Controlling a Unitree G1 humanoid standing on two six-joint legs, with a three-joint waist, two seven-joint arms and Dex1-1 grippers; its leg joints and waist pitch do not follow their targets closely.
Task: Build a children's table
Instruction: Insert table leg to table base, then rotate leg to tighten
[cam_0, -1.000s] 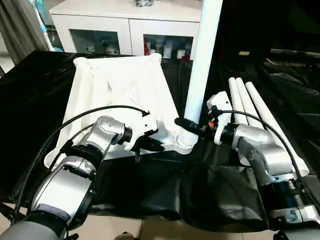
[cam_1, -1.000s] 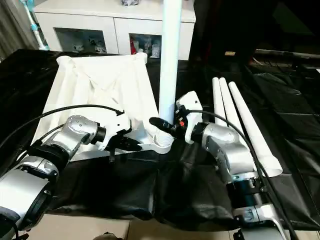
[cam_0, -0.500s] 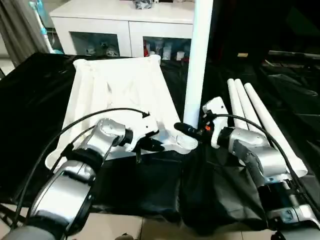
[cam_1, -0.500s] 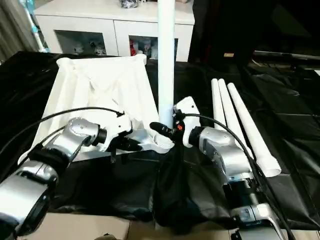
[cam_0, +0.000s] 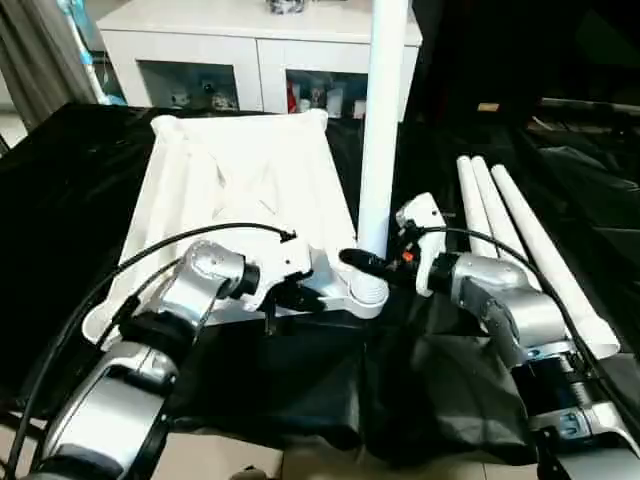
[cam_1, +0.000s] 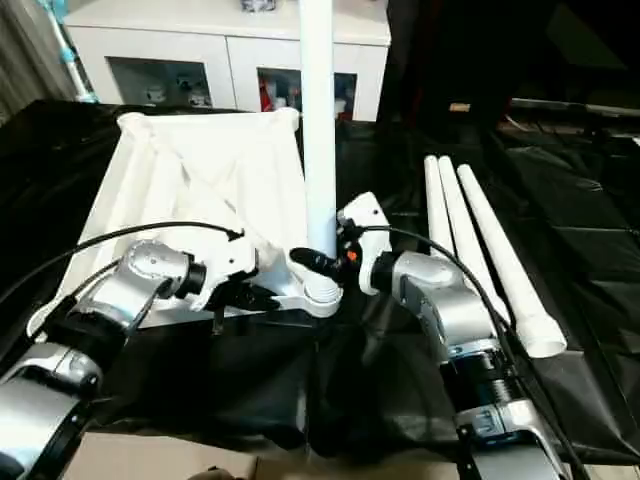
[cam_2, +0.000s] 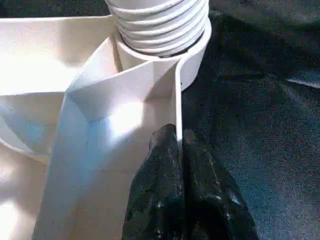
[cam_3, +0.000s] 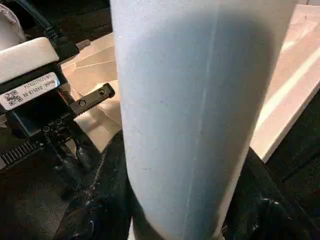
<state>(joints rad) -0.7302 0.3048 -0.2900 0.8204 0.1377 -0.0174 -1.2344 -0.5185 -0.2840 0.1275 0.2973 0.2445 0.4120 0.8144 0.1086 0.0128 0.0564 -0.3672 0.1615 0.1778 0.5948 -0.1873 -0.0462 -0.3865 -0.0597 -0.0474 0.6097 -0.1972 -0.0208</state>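
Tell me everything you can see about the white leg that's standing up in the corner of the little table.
The upright leg is a smooth, long white plastic tube running out past the top of the head views. Its ribbed, threaded lower end sits in the round corner socket at the near right corner of the upturned tabletop. It stands nearly vertical. The right gripper is closed around it just above the socket, while the left gripper pinches the tabletop's edge wall beside the socket.
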